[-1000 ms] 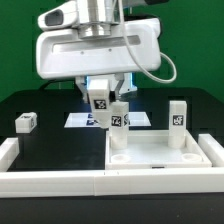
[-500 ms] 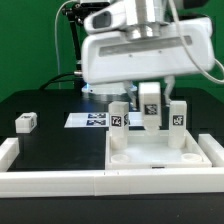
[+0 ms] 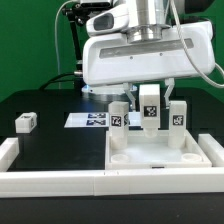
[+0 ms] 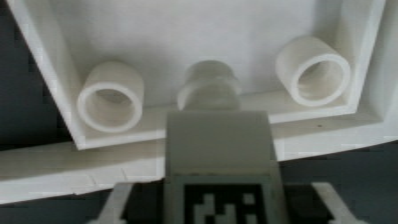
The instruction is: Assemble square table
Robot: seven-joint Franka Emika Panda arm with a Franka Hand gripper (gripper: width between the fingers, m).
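The white square tabletop [image 3: 152, 152] lies tray-like at the exterior view's right, and its floor [image 4: 196, 25] also fills the wrist view. Two tagged legs stand upright in it, one [image 3: 118, 126] toward the exterior view's left and one [image 3: 178, 121] toward its right. The wrist view shows neither. My gripper [image 3: 150, 112] is shut on a third tagged leg [image 3: 150, 104], held upright between the two and above the tabletop's near side. The wrist view has this held leg [image 4: 217, 140] in the middle, with a finger [image 4: 128, 203] on either side.
A loose leg block [image 3: 25, 122] lies on the black table at the exterior view's left. The marker board [image 3: 85, 119] lies flat behind the tabletop. A long white border rail [image 3: 55, 181] runs along the front edge.
The arm has carried the held leg toward the exterior view's right, from left of the first standing leg to between the two. Over the last half second it barely moved.
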